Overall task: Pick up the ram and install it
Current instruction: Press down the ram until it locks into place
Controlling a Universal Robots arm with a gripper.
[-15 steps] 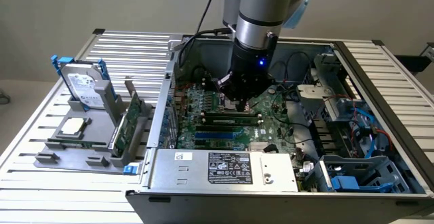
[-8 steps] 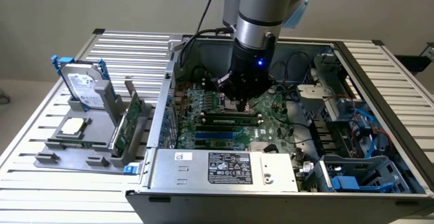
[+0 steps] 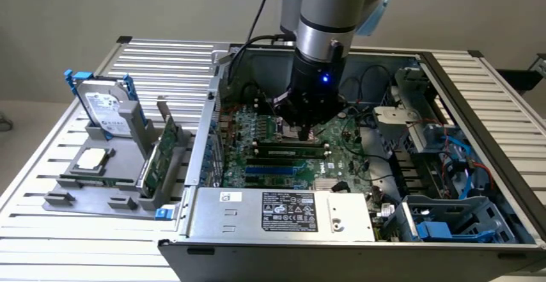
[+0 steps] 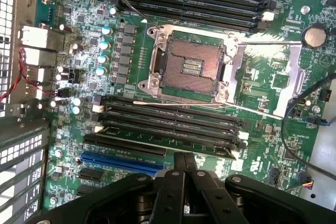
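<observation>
We found the tool [image 3: 305,130] lowered inside the open computer case [image 3: 477,167], its fingers [image 4: 185,167] clenched together with nothing between them, just above the motherboard [image 3: 341,157]. Relative to the motherboard's empty processor socket [image 4: 190,65], the tool hung over the nearer bank of black memory slots [image 4: 168,121]. A green ram [image 3: 286,146] sat seated in a slot beside that socket, directly under the tool in the exterior view. Outside the case, toward the exterior view's left, a grey holder [image 3: 102,186] on the slatted counter [image 3: 162,64] carried a hard drive [image 3: 104,110] and a tall green card [image 3: 162,148].
</observation>
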